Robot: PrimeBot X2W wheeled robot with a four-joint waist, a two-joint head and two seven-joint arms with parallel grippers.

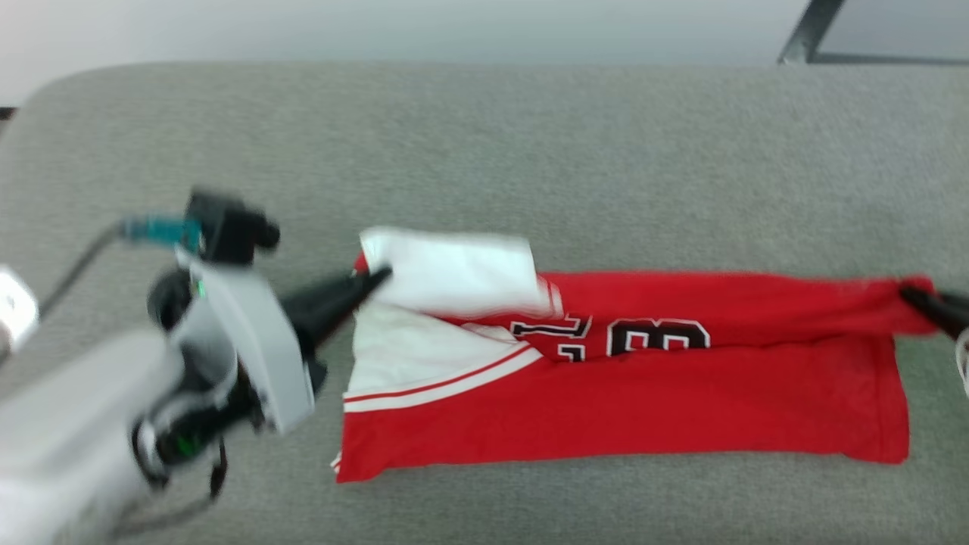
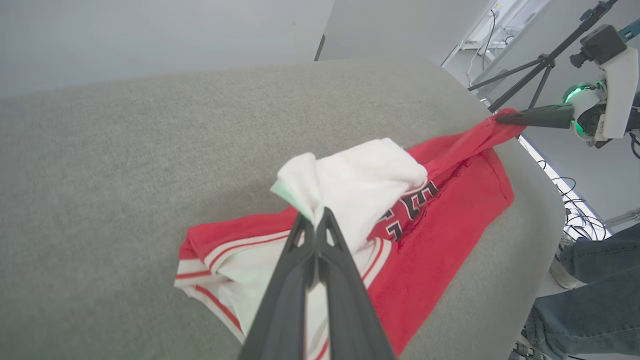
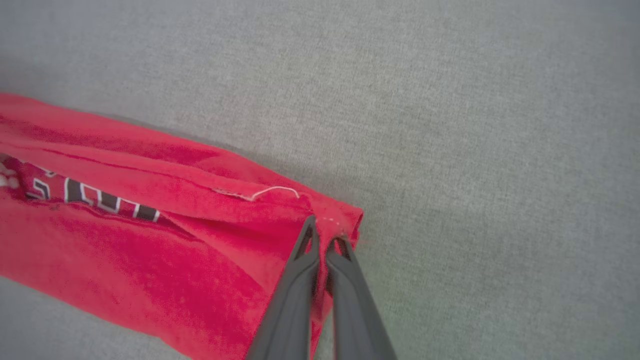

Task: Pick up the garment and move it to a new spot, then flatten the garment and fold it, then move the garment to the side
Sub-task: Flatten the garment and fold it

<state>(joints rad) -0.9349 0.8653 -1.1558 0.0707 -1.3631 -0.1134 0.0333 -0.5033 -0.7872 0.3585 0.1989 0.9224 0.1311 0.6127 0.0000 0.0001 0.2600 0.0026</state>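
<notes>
Red cloth of the garment (image 1: 628,409) lies on the grey cushion (image 1: 530,136), its long axis running straight from one pair of jaws to the other; the left gripper (image 1: 382,274) is clenched on the white end panel, the right gripper (image 1: 908,294) on the opposite red corner; the loose body spreads on the robot's side of the line between them; each arm is nearest its own end.
</notes>
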